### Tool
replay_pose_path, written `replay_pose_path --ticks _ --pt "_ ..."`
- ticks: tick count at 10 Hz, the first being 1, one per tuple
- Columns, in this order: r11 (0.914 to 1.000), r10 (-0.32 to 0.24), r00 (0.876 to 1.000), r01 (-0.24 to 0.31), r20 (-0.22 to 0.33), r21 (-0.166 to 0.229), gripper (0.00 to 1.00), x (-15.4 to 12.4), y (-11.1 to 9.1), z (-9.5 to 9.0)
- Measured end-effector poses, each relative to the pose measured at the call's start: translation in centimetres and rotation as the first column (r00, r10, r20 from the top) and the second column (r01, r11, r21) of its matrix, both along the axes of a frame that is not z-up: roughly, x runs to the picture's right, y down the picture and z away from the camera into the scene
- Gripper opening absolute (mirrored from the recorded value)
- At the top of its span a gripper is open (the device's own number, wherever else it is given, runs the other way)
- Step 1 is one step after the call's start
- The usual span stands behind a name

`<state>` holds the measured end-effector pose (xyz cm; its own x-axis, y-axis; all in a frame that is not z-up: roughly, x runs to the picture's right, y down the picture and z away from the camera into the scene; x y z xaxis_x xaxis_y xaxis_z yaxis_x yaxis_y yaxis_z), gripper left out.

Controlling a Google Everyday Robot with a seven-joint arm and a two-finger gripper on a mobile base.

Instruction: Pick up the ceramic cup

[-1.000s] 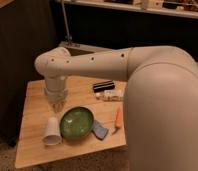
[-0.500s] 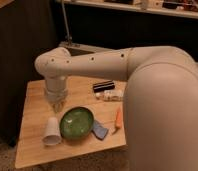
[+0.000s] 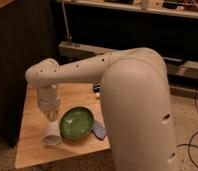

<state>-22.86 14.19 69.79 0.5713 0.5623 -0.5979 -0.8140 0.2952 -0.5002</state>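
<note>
The ceramic cup [image 3: 52,135] is small, white and tapered. It rests on the wooden table [image 3: 34,145] at the front left, just left of the round green bowl [image 3: 77,122], with its wide end toward the front. My gripper [image 3: 52,116] hangs from the white arm directly above the cup's narrow end, well above it, not touching it.
A light blue object [image 3: 99,131] lies at the bowl's right edge. A dark object [image 3: 96,91] sits behind the arm on the table. My large white arm covers the table's right side. A dark wall panel stands to the left, and metal shelving behind.
The arm has shifted a little. The gripper has lowered slightly toward the cup. The cup and bowl have not moved.
</note>
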Motion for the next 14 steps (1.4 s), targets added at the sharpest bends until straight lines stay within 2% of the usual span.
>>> replay_pose_path --ticks 1,3,4,6,9,12,13,14 --pt "0.9999 0.009 1.000 -0.009 0.010 -0.012 0.14 -0.7 0.6 0.3" --pt "0.9989 0.035 0.998 -0.034 0.048 -0.033 0.01 -1.8 1.8 0.5" --pt "0.9986 0.035 0.998 -0.033 0.057 -0.041 0.01 -2.1 1.9 0.6" --pt "0.9985 0.031 0.997 -0.028 0.064 -0.047 0.15 -3.0 2.2 1.1" --pt "0.9985 -0.006 0.998 0.009 0.057 -0.054 0.48 -4.1 3.0 1.7" --pt "0.9989 -0.024 0.999 0.025 0.038 -0.039 0.76 -4.4 3.2 2.5" --pt "0.9990 -0.026 0.999 0.027 0.034 -0.037 0.80 -4.5 3.3 2.7" --pt "0.9990 -0.027 0.999 0.028 0.032 -0.035 0.80 -4.6 3.3 2.9"
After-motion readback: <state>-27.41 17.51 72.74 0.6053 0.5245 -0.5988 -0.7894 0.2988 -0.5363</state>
